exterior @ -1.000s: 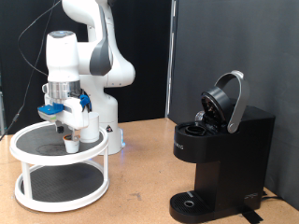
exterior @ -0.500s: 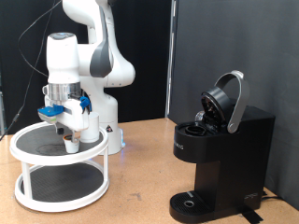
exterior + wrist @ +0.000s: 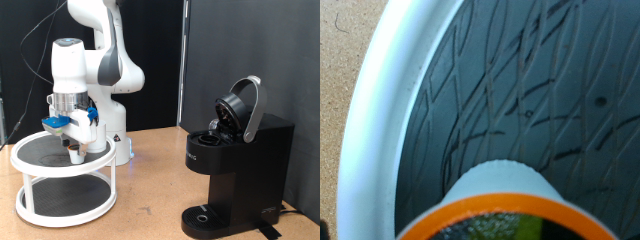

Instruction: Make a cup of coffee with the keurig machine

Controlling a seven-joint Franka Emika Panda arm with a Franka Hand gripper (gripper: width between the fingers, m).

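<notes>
My gripper [image 3: 72,138] hangs over the top tier of a white round two-tier stand [image 3: 28,152], at the exterior view's left. Its fingers [image 3: 90,117] stand apart. A small white pod [image 3: 75,154] sits on the dark mat just below them. In the wrist view the pod [image 3: 500,185] fills the lower middle, with an orange rim and pale side; no fingers show there. The white cup [image 3: 98,140] stands on the same tier just behind the gripper, partly hidden. The black keurig machine [image 3: 240,160] stands at the exterior view's right with its lid raised.
The stand's white rim [image 3: 380,120] curves round a dark patterned mat [image 3: 550,90]. The stand's lower tier [image 3: 60,195] rests on the wooden table [image 3: 150,190]. A black panel [image 3: 250,50] stands behind the machine. The arm's white base [image 3: 118,130] is behind the stand.
The gripper has sunk slightly towards the pod. Nothing else has moved.
</notes>
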